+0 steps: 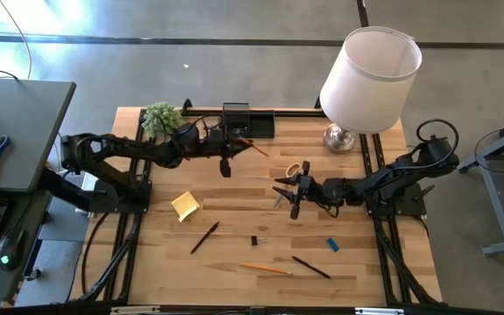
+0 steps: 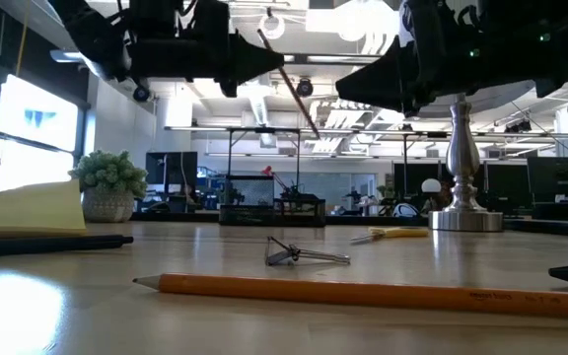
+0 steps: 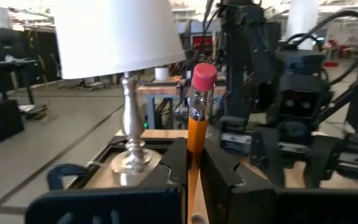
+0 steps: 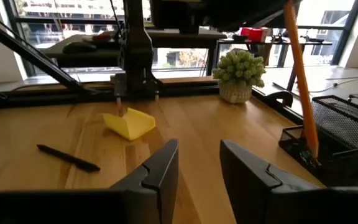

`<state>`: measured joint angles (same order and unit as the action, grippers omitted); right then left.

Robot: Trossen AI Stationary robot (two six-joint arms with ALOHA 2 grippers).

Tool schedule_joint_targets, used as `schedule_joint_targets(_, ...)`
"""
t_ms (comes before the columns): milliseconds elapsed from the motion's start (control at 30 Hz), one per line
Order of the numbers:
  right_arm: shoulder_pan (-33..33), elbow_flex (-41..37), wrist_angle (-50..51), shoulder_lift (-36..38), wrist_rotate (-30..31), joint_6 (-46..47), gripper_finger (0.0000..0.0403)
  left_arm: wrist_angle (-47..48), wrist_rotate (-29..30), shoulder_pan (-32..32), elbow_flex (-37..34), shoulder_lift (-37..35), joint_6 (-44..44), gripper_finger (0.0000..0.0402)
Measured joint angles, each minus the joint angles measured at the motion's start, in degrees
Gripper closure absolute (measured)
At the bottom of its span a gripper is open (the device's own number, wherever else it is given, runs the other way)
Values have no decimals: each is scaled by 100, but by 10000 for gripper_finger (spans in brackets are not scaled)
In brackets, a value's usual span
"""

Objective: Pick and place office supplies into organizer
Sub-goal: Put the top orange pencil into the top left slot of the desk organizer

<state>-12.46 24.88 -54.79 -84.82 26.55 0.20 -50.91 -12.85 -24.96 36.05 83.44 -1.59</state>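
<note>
Gripping unlabelled orange pencil [image 3: 197, 124], left hand [image 3: 192, 163]

The organizer [image 1: 248, 120] sits at the table's [image 1: 234, 197] 12 o'clock edge, with the plant [image 1: 161, 117] at its 9 o'clock and the lamp [image 1: 370, 70] at its 3 o'clock. The sticky-note pad [image 1: 185, 206] lies toward 9 o'clock of center; 2 pens [image 1: 204, 237] [image 1: 311, 267] and 1 pencil [image 1: 265, 269] lie toward 6 o'clock.

My table [image 1: 234, 219] is planked wood with a smooth, slightly glossy finish. My lamp [image 1: 367, 83] has a polished metal base and matt white shade; my organizer [image 4: 347, 134] is black wire mesh.
</note>
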Motion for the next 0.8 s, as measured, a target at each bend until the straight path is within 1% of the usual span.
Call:
schedule_joint_targets(267,-34,0,64,0,-9,-50,288,584,75,-541,-2,-414,-293,399)
schedule_joint_targets(533,-32,0,356,0,-9,-118,288,753,1199,-1406,35,-477,-347,398)
schedule_joint_targets(700,-10,0,352,0,41,-216,288,824,1589,-1754,145,-472,-604,397)
schedule_joint_targets(800,27,0,352,0,69,-216,288,1192,1659,-1867,188,-472,-765,395)
